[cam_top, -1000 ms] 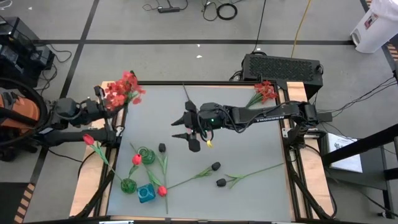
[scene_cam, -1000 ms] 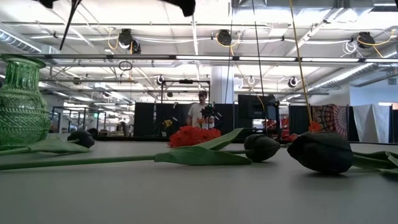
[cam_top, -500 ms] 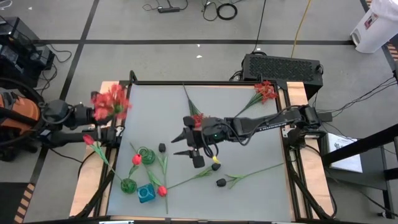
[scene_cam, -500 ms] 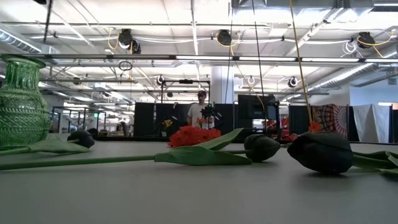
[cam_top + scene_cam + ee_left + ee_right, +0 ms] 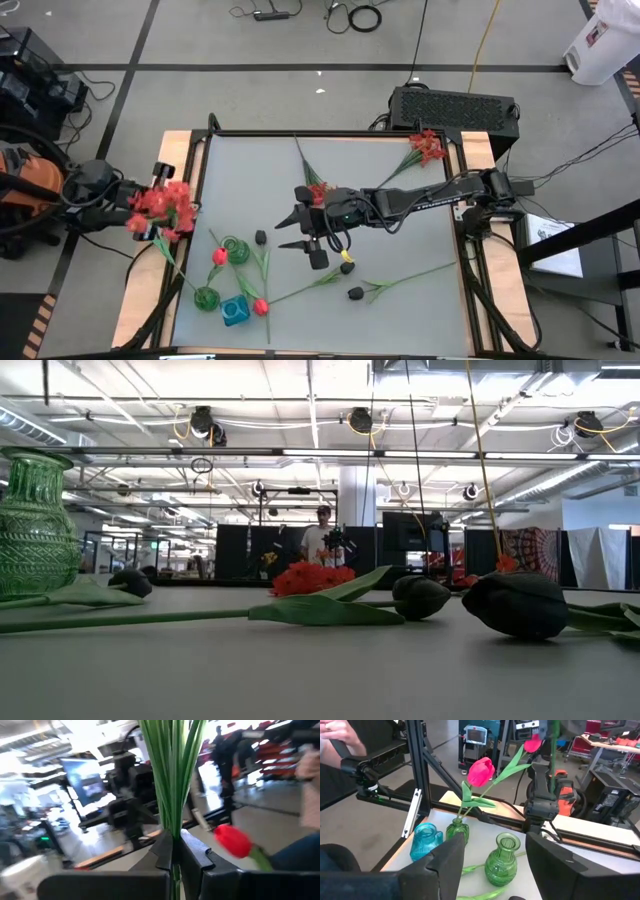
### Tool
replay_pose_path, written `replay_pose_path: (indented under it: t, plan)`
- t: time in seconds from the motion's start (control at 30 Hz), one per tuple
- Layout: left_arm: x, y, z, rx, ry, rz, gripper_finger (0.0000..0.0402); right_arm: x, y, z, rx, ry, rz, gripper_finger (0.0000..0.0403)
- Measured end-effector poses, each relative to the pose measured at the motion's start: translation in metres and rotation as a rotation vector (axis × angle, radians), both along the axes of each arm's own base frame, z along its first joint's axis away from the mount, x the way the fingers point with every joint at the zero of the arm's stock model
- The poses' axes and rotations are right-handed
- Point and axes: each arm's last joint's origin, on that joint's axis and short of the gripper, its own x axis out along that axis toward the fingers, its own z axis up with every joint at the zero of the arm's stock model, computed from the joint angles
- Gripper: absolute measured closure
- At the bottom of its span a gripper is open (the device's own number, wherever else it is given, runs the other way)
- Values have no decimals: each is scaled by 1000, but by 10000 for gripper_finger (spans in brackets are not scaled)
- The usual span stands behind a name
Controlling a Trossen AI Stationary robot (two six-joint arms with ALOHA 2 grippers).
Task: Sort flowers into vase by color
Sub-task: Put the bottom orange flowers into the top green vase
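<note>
Sorting is barely begun: from above, the left gripper point(image 5: 150, 212) clamps a frilly red bloom point(image 5: 160, 203) at the table's left edge; loose flowers point(image 5: 345, 268) lie scattered. Left wrist view: thin green stems point(image 5: 172, 775) pinched tight. Right wrist view: right gripper point(image 5: 495, 857) half open, empty, facing ribbed green glass vase point(image 5: 501, 858).

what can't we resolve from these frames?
- Left wrist view: the bloom of the green stems clamped in the left pincer is cut off by the top edge.
- Low view: both pincers out of frame; green vase cut by the left edge.
- Right wrist view: blue vase partly hidden behind the right pincer's finger.
</note>
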Motion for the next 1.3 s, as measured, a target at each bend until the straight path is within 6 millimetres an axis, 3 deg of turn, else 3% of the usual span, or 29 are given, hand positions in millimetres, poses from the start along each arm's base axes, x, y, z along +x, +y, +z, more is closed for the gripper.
replay_pose_path:
  t: [0.9, 1.3]
  plan:
    - [3, 0, 2, -250, 86, -42, 384, 0, 1, -1, 40, 11, -5, 200]
    - [3, 0, 1, -250, 97, -41, 384, 0, 1, -1, 40, 12, -5, 200]
